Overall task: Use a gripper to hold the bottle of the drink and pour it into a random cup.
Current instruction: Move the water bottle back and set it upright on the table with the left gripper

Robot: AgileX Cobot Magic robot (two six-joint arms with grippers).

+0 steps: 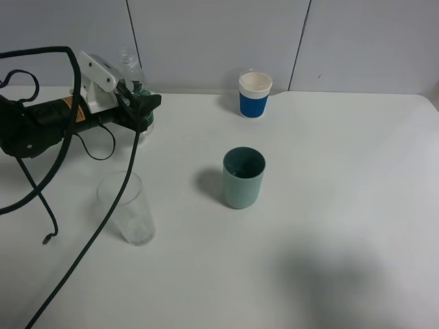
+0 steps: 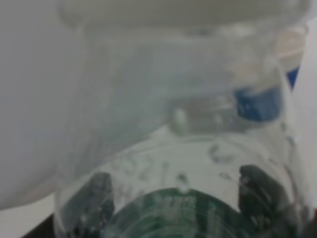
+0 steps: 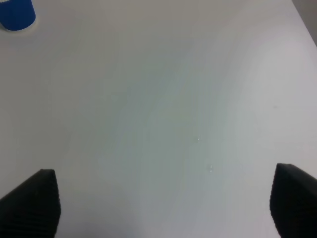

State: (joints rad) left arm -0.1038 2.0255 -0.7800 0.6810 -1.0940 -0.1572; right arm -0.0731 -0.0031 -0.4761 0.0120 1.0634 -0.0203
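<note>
The bottle of the drink, clear with a dark green label and no cap, stands upright at the back left of the table. My left gripper reaches in from the left, and its jaws close on the bottle around the label. In the left wrist view the bottle fills the frame, with dark pads on both sides of it. The teal-green cup stands upright near the table's middle, well to the right of the bottle. My right gripper is open and empty over bare table. It is out of the exterior view.
A clear tall glass stands in front of my left arm, with black cables trailing past it. A blue and white paper cup stands at the back centre and also shows in the right wrist view. A grey wall runs behind the table.
</note>
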